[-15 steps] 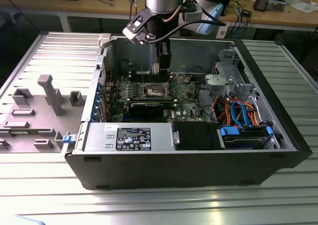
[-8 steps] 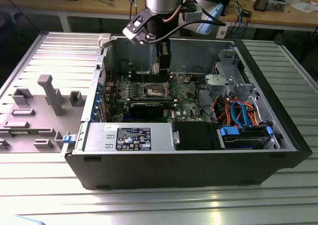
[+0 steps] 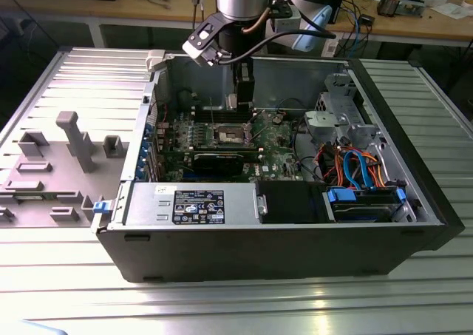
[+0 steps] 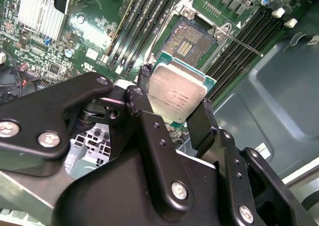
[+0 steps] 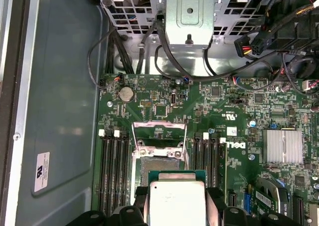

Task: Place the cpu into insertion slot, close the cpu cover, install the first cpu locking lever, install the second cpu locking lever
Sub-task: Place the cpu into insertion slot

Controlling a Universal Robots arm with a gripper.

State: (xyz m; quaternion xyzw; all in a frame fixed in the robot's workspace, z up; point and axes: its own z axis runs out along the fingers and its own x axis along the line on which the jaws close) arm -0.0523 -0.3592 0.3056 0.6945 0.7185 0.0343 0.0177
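— black linkage of the gripper sits closest in the second wrist view, and its two fingers are pinching the cpu by opposite edges, metal top toward the lens
— so it's in the grip, not in the board?
— yes, held in the air. in the first wrist view the insertion slot lies just beyond the chip, bare and unfilled, near the middle of the motherboard, between two banks of memory slots
— how would you expect it to handle?
— light, thin and stiff, i'd say, with a smooth lid that could slip. the contact side and the slot's pins are likely the fragile parts, so the edges look like the right place to hold it, as it is held now
— and past the slot?
— the cpu cover stands swung up at the slot's edge away from the gripper. one locking lever runs along the slot's side, not hooked down as far as i can judge. further out, in the exterior view, the arm reaches down into the open computer case, toward the wall farthest from that camera
— anything you can't make out?
— the chip's underside and the faces where the fingers touch it are behind the linkage. its near edge is cut off in the first wrist view. i can't tell how high it hangs over the slot, whether it's squared to it, or where the second lever lies
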